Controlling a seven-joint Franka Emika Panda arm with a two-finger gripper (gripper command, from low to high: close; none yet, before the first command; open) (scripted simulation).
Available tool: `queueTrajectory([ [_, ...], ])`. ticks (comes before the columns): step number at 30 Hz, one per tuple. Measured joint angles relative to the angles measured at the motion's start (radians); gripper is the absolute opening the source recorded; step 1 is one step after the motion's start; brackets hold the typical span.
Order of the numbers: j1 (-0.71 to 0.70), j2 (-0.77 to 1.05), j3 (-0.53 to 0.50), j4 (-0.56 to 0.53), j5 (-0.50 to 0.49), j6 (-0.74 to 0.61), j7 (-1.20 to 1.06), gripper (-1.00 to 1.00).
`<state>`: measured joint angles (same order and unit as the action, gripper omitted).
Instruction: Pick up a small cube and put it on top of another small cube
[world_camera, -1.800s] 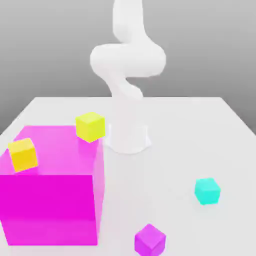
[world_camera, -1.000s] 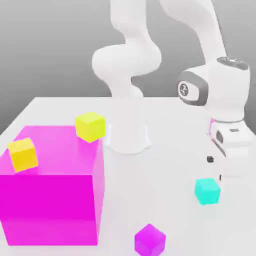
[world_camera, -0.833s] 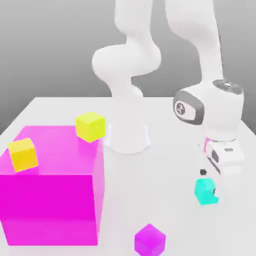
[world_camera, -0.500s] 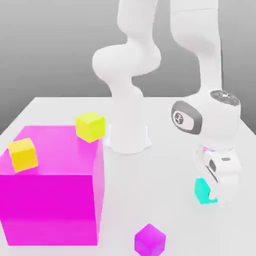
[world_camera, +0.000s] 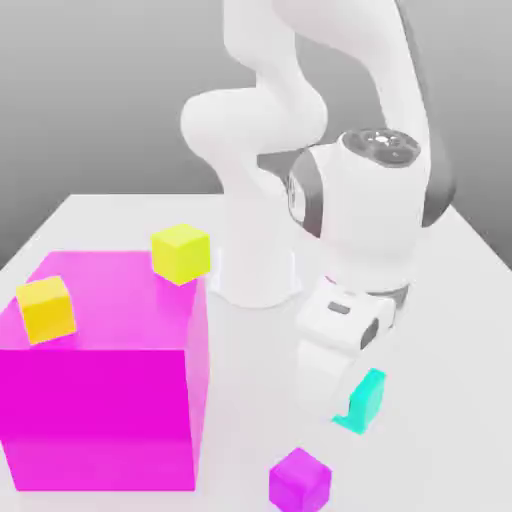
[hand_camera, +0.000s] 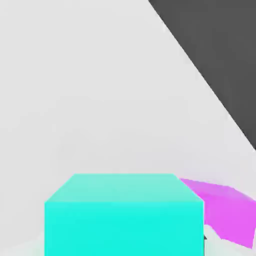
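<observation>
The small cube (world_camera: 368, 396), plain cyan, sits tilted between the fingers of my gripper (world_camera: 350, 405), which is shut on it. The white hand leans down over it from above in the exterior view. In the hand view the cyan cube (hand_camera: 125, 215) is close up, with the small purple cube (hand_camera: 220, 210) just beyond one of its corners. In the exterior view the purple cube (world_camera: 300, 480) rests on the table, a short way below and left of the held cube.
A big magenta block (world_camera: 100, 400) stands at the exterior view's left, with one yellow cube (world_camera: 45, 308) on top and another yellow cube (world_camera: 181, 252) at its far corner. The arm's white base (world_camera: 255, 270) stands mid-table. The table edge (hand_camera: 200, 85) runs past a dark surround.
The gripper came down around the cyan cube and shut on it. It then swung toward the exterior view's left with the cube, bringing it closer to the purple cube.
</observation>
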<state>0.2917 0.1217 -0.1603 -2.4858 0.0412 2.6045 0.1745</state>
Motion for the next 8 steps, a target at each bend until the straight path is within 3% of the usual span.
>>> queueTrajectory([
  [4, -0.022, 0.126, 0.011, 0.022, 0.048, 0.102, -0.007, -1.00],
  [5, -0.026, 0.150, 0.016, 0.024, 0.057, 0.124, -0.012, 1.00],
  [8, -0.026, 0.150, 0.016, 0.024, 0.057, 0.124, -0.012, 1.00],
])
